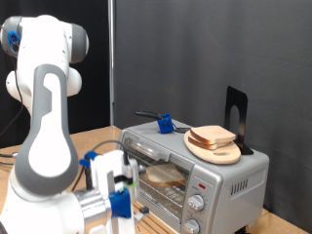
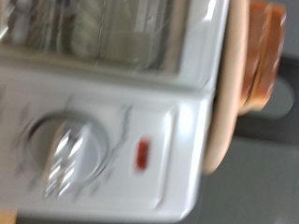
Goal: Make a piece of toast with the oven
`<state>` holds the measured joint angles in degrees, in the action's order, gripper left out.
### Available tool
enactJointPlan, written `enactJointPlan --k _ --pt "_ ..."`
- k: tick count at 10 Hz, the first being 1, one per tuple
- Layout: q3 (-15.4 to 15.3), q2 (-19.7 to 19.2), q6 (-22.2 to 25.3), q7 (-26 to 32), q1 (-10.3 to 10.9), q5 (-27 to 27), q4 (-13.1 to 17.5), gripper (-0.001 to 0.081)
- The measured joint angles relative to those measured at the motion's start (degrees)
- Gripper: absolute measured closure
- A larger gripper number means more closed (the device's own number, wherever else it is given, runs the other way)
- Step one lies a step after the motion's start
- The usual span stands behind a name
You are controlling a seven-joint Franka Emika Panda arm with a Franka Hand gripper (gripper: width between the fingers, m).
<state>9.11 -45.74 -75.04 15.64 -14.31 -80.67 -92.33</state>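
The silver-grey oven (image 1: 229,180) stands at the exterior view's lower right with its glass door (image 1: 161,180) shut. Through the glass a pale piece of toast (image 1: 166,176) lies on the rack. The two knobs (image 1: 202,203) and the red light (image 1: 202,183) are on the front panel. My gripper (image 1: 122,198) hangs in front of the oven, at the exterior view's left of the door. The wrist view is blurred and close on the oven front: a knob (image 2: 65,149), the red light (image 2: 142,154) and the door glass (image 2: 93,33). No fingers show there.
A round wooden plate (image 1: 200,148) with two stacked bread slices (image 1: 214,136) rests on the oven top; both show in the wrist view (image 2: 229,103), (image 2: 264,51). A blue clamp (image 1: 166,124) and a black stand (image 1: 236,117) are also up there. A dark curtain hangs behind.
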Motion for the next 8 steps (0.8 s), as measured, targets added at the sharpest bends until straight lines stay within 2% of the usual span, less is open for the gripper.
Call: enactJointPlan --k 4,6,8 --pt "-0.03 -7.98 -0.79 -1.97 -1.01 -1.44 9.74 0.0124" --pt "0.13 -10.52 -0.87 -2.80 -2.06 -1.44 12.85 0.0124" --pt "0.10 -11.80 -1.55 -2.81 -2.57 -1.85 14.73 0.0124"
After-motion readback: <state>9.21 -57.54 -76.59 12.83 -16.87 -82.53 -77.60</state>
